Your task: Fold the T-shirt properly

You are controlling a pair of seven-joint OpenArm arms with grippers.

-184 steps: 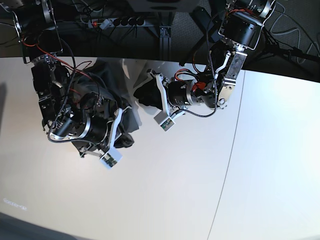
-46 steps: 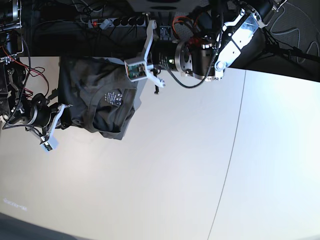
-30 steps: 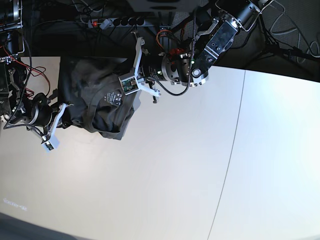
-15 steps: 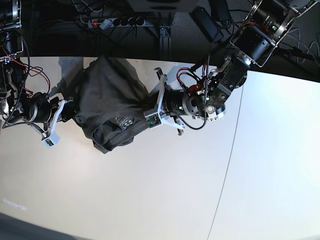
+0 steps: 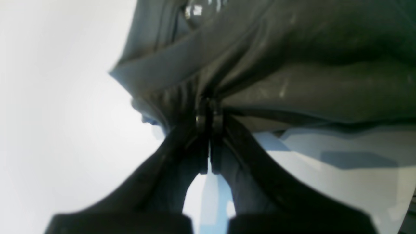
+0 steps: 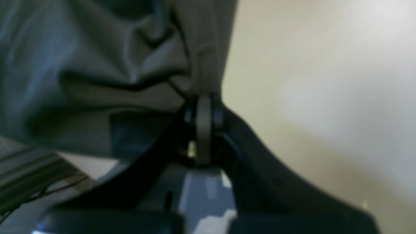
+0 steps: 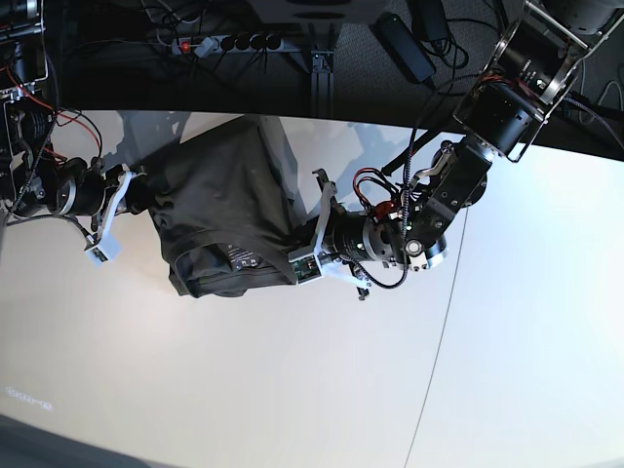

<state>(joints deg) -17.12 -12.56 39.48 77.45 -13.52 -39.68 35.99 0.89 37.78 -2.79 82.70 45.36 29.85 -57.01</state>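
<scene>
The dark olive-grey T-shirt (image 7: pixel 224 200) hangs stretched between my two grippers above the white table, its collar and neck label (image 7: pixel 239 261) at the lower edge. My left gripper (image 7: pixel 297 255) is shut on the shirt's right end; in the left wrist view the gripper (image 5: pixel 208 118) pinches a gathered fold of the shirt (image 5: pixel 292 65). My right gripper (image 7: pixel 136 192) is shut on the shirt's left end; in the right wrist view the gripper (image 6: pixel 203 112) clamps an edge of the shirt (image 6: pixel 97 65).
The white table (image 7: pixel 244 390) spreads below the shirt, with a seam line (image 7: pixel 439 331) running down its right part. Cables and a power strip (image 7: pixel 229 41) lie behind the table's far edge.
The right gripper kept its hold. The left gripper closed on its end of the shirt.
</scene>
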